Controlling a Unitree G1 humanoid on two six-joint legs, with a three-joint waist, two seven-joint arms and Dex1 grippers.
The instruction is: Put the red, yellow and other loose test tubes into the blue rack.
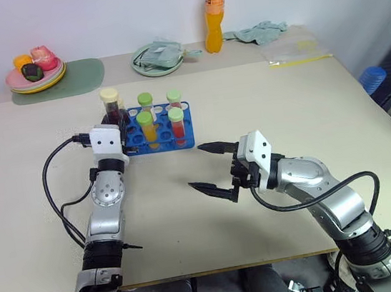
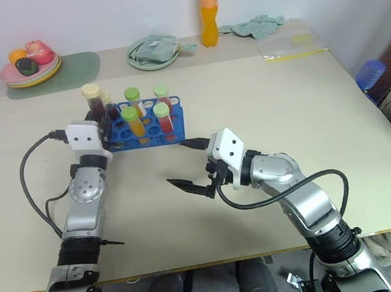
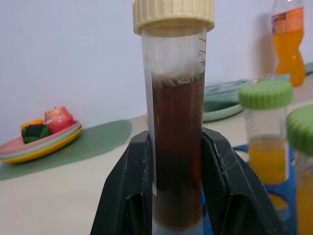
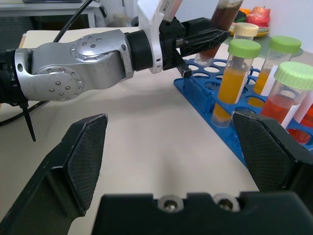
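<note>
Gripping the maroon tube (image 3: 177,147) upright over the blue rack's (image 1: 188,141) left end, left claw (image 1: 116,120) risks missing a hole or knocking racked tubes; right claw (image 1: 211,165) idles open.

left arm (image 1: 108,193) stretched forward, jaws clamped | right arm (image 1: 316,188) bent inward, jaws spread wide, level

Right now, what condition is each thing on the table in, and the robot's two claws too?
Left gripper: shut on the maroon tube.
Maroon tube: capped, upright, held at the rack's left end.
Right gripper: open, empty.
Blue rack: holds four green-capped tubes.
Green-capped tubes: upright, capped.
Orange bottle: upright, capped.
</note>
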